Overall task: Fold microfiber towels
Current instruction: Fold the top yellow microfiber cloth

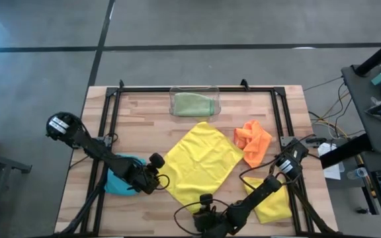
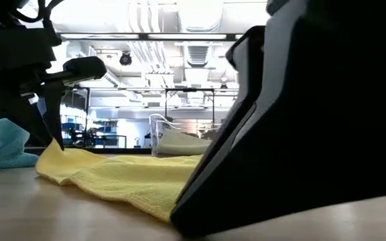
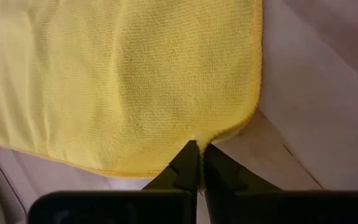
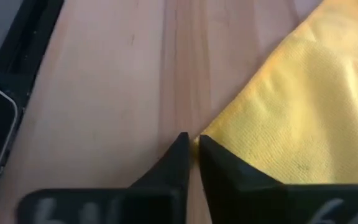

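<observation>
Yellow towel [image 2: 122,179] on table, corner perhaps pinched.

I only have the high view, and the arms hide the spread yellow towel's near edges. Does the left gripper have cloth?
Observer: Yes. In the left wrist view, the left gripper has its jaws shut on the spread yellow towel's hem, which puckers there.
Operator: And the right gripper?
Observer: In the right wrist view, the right gripper is shut at the towel's corner tip. I cannot tell whether cloth is caught.
Operator: Anything lifted?
Observer: In the low view, the towel peaks slightly where the left gripper pinches it.
</observation>
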Available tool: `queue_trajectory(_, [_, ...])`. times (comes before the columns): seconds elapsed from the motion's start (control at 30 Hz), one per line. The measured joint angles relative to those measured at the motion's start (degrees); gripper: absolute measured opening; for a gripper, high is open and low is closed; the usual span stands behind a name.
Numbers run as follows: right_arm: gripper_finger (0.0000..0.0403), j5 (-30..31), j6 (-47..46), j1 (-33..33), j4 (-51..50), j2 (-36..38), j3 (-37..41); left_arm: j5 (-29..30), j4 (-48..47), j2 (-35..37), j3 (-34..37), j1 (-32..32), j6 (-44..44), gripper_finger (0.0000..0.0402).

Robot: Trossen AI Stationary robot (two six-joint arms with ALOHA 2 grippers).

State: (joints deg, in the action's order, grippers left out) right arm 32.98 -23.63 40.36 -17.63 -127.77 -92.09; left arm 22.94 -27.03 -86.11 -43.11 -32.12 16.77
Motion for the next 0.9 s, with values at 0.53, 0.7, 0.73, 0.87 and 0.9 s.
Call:
queue_trajectory(0.53, [0.0008, 4.4, -12.6, 6.0, -5.2, 3.2, 0.6, -8.8, -4.1, 3.0, -3.3, -10.6, -25.8, 0.0000])
queue_trajectory(0.7, [0.0008, -1.3, -13.4, 7.9, -3.1, 3.4, 0.5, -12.8, -4.1, 2.8, -5.9, -14.2, -31.5, 0.0000])
queue_trajectory(0.73, [0.0008, -1.9, -13.4, 8.3, -2.8, 3.5, 0.5, -13.7, -4.0, 2.8, -6.8, -14.6, -32.1, 0.0000])
queue_trajectory(0.87, [0.0008, -1.3, -13.0, 9.1, -2.4, 4.7, 0.5, -16.6, -4.0, 2.8, -10.0, -15.3, -31.8, 0.0000])
queue_trajectory(0.9, [0.0008, -0.5, -12.8, 9.2, -2.4, 5.1, 0.5, -16.6, -3.9, 2.8, -10.6, -15.3, -30.3, 0.0000])
